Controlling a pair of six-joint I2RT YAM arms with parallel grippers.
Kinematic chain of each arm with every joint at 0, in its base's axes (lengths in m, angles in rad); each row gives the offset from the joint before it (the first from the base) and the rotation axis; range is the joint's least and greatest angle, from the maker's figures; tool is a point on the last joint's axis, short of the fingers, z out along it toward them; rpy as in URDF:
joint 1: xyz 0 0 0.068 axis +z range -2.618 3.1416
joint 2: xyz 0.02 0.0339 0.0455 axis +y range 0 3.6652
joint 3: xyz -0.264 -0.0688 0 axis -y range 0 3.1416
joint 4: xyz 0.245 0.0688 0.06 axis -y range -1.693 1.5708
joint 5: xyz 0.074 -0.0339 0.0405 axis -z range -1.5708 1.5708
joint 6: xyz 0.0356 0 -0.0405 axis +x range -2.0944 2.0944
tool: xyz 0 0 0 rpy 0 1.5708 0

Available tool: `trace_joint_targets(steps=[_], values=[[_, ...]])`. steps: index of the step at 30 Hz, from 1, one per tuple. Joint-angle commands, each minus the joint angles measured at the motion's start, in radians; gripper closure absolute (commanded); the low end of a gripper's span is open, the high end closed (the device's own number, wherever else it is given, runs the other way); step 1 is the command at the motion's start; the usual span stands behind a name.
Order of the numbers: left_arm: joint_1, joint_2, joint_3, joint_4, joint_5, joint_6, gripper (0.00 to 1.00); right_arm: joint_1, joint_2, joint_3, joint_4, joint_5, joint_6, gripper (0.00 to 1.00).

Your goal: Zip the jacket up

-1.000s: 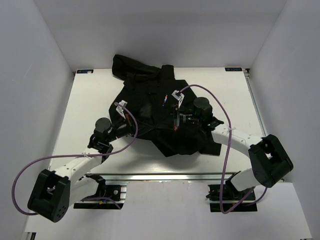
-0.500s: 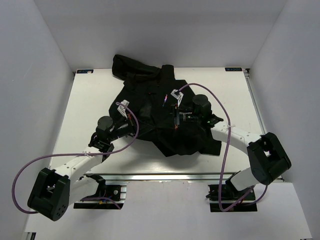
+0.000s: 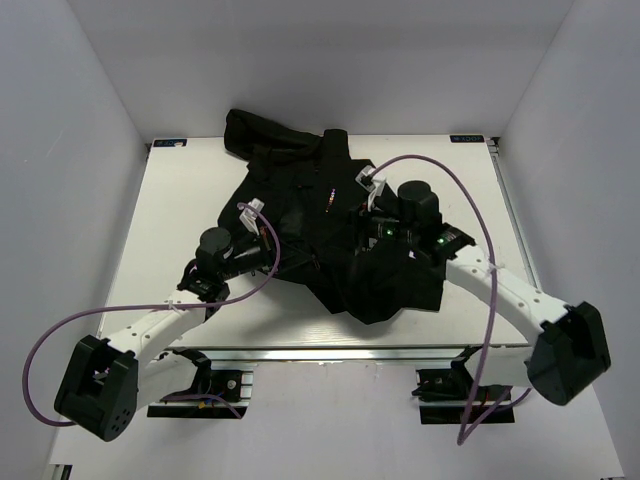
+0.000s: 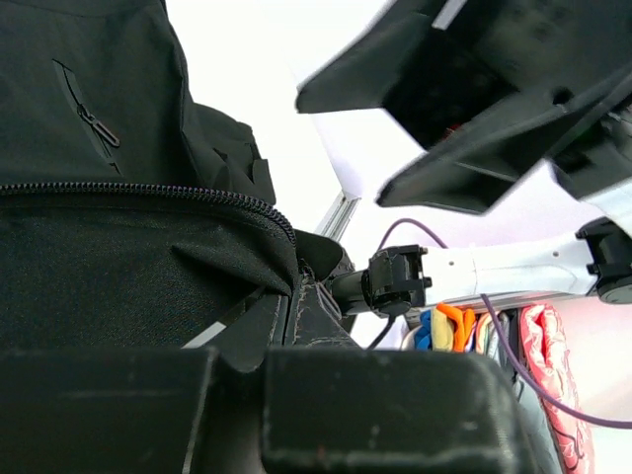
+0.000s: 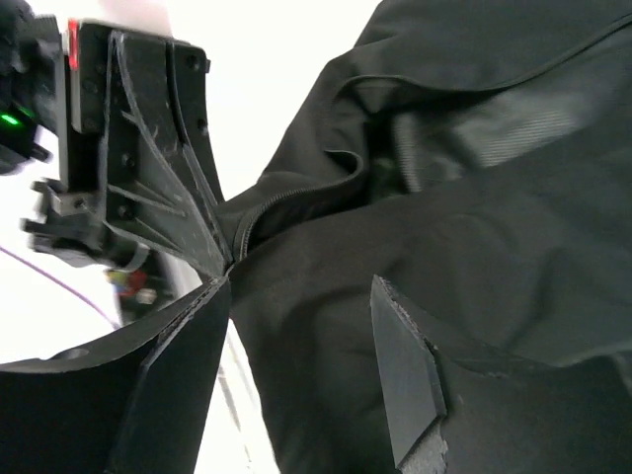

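Jacket, black, lay crumpled mid-worktop, one end bunched at the far edge. L claw was clamped on the hem at the zip's lower end. R claw hung w/ fingers apart just beside it over the fabric; I couldn't tell whether they touched cloth.

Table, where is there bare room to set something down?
Free: the table strip between the jacket and the left edge, and the far right corner beyond the right arm. Crowded: the middle, under the jacket, and the near left, under the left arm.
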Motion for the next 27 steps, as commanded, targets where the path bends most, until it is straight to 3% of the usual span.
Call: trace_joint_targets(steps=[1, 5, 8, 14, 26, 27], values=[[-0.004, 0.000, 0.052, -0.018, 0.003, 0.003, 1.00, 0.053, -0.086, 0.046, -0.164, 0.192, -0.195, 0.36], [-0.004, 0.004, 0.055, -0.015, 0.023, 0.000, 1.00, 0.161, -0.148, 0.086, -0.228, 0.362, -0.370, 0.39], [-0.004, 0.006, 0.069, -0.041, 0.018, 0.006, 1.00, 0.319, -0.152, 0.115, -0.316, 0.494, -0.487, 0.40], [-0.004, 0.006, 0.072, -0.057, 0.021, 0.001, 1.00, 0.520, -0.135, 0.105, -0.356, 0.775, -0.564, 0.44], [-0.004, 0.003, 0.074, -0.055, 0.036, 0.001, 1.00, 0.617, -0.054, 0.089, -0.279, 1.005, -0.598, 0.47], [-0.004, 0.004, 0.075, -0.057, 0.039, 0.003, 1.00, 0.617, -0.051, 0.088, -0.267, 1.005, -0.598, 0.51]])
